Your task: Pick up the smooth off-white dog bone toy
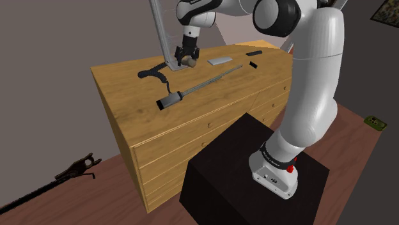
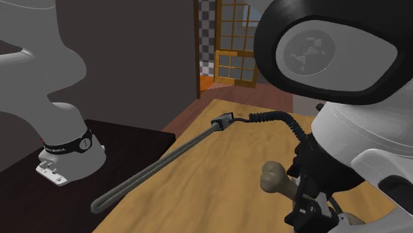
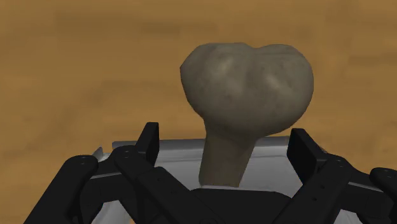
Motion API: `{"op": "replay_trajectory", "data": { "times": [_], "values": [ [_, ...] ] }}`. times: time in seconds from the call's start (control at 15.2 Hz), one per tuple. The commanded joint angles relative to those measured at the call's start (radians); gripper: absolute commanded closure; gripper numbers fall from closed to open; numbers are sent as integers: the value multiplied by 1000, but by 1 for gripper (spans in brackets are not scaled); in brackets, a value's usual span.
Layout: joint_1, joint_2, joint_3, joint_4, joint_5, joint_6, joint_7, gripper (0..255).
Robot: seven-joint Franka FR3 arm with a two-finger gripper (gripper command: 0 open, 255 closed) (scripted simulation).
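Observation:
The dog bone toy (image 3: pixel 248 83) is dull beige-grey with a knobbed end. It sticks out along the gripper (image 3: pixel 224 181), and its shaft runs down between the two black fingers (image 3: pixel 150 141), which stand open around it. In the shoulder view the gripper (image 1: pixel 187 56) hangs over the back of the wooden dresser top (image 1: pixel 128 108) with the bone (image 1: pixel 190 62) at its tips. The second exterior view shows the bone (image 2: pixel 273 177) jutting from the gripper (image 2: pixel 301 192) a little above the wood.
A long grey rod tool (image 1: pixel 204 82) with a coiled black cable (image 2: pixel 271 118) lies across the dresser. A black handle (image 1: pixel 152 73), a grey flat piece (image 1: pixel 219 61) and small black parts (image 1: pixel 254 53) lie nearby. A metal frame (image 1: pixel 163 32) stands behind the gripper.

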Motion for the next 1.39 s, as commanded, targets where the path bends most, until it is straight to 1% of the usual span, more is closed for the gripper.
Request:
{"op": "replay_trajectory", "data": {
  "times": [0.0,0.26,0.33,0.92,1.32],
  "values": [
    [-1,11,1,-9,3,20,-4,0],
    [-1,27,3,-20,7,46,-10,0],
    [-1,27,3,-22,7,48,-10,255],
    [-1,27,3,-20,7,46,-10,255],
    [0,-8,-1,8,-1,-16,2,255]
  ]
}}
